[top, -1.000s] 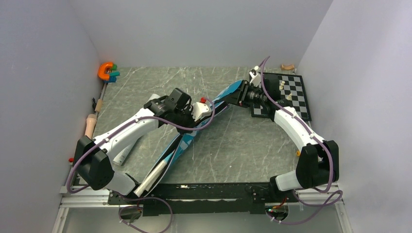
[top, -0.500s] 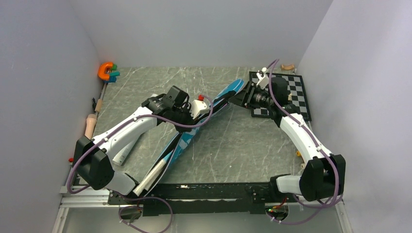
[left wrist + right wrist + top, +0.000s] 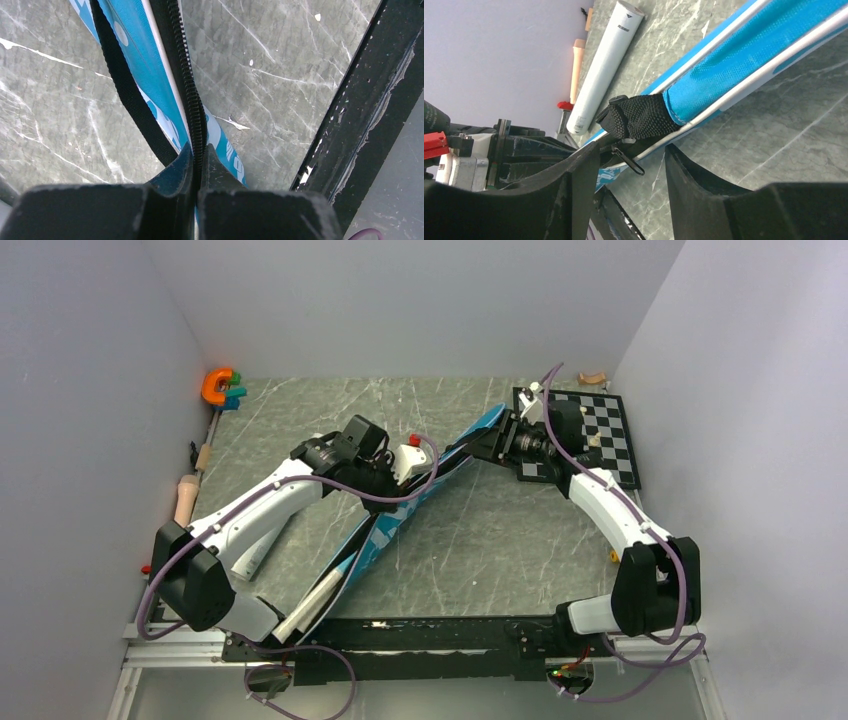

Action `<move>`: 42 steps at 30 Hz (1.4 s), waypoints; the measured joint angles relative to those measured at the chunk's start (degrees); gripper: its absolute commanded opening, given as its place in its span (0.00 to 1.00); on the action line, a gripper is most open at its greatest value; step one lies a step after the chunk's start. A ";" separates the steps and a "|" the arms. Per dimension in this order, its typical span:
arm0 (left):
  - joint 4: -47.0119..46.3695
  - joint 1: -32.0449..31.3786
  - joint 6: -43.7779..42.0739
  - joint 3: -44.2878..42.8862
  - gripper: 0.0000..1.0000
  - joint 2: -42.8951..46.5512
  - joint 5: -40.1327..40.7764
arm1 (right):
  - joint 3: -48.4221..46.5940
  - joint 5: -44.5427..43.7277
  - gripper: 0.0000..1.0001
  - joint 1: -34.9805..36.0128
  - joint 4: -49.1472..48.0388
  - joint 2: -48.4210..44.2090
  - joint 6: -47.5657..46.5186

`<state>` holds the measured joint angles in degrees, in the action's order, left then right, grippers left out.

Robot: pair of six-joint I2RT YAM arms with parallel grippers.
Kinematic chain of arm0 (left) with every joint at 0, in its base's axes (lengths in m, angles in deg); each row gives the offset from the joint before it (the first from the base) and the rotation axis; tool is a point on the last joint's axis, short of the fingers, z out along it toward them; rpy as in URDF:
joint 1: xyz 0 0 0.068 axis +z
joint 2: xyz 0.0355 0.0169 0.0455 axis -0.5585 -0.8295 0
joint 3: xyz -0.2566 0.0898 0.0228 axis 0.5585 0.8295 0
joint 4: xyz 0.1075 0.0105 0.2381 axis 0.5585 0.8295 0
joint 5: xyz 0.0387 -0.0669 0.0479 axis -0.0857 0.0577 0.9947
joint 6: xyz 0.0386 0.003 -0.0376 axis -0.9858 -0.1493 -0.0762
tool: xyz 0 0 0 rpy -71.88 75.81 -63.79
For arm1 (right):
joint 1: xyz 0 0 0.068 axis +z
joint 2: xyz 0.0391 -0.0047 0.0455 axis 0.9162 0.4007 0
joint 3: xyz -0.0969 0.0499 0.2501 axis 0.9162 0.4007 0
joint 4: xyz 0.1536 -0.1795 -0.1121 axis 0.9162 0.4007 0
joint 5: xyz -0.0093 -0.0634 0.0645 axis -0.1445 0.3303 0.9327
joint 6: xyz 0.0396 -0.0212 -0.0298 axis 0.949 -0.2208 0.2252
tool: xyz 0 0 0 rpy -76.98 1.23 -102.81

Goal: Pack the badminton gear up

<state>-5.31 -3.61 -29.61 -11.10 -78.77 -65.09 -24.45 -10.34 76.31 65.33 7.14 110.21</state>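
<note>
K: Grey marble tabletop (image 3: 500,540), near end first?
M: L gripper (image 3: 198,156) clamped on SPORT bag (image 3: 375,535) zip seam, mid-table. Farther, R gripper (image 3: 631,150) fingers apart astride zip pull (image 3: 628,159); wrist rolled back vs 0.5 s ago. Prob. zipping shut next.

Can't see one bit of the bag (image 3: 375,535) from above, buried under the left arm (image 3: 262,502). Ditto most of the white tube (image 3: 252,555). Can't make out the bits on the chessboard (image 3: 612,435) either, too small.
</note>
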 measured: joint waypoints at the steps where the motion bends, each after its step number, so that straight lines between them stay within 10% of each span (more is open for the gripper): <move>1: 0.02 0.00 0.00 -0.04 0.00 0.00 -0.02 | 0.15 0.28 0.46 0.00 -0.72 0.11 0.33; 8: 0.46 0.04 -0.15 -0.44 0.00 -0.02 -0.02 | 1.53 1.53 0.25 0.00 -3.37 0.35 2.08; 26: 0.61 0.04 -0.17 -0.63 0.00 -0.33 -0.07 | 2.99 1.55 0.31 -0.02 -4.57 -2.10 3.93; 42: 0.63 0.04 -0.17 -0.63 0.00 -0.33 -0.07 | 4.68 1.53 0.09 -0.04 -4.52 -3.17 4.81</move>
<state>-4.68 -3.56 -29.78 -11.74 -79.10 -65.16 -19.78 -8.81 76.27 60.80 3.97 115.01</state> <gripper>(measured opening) 0.036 0.119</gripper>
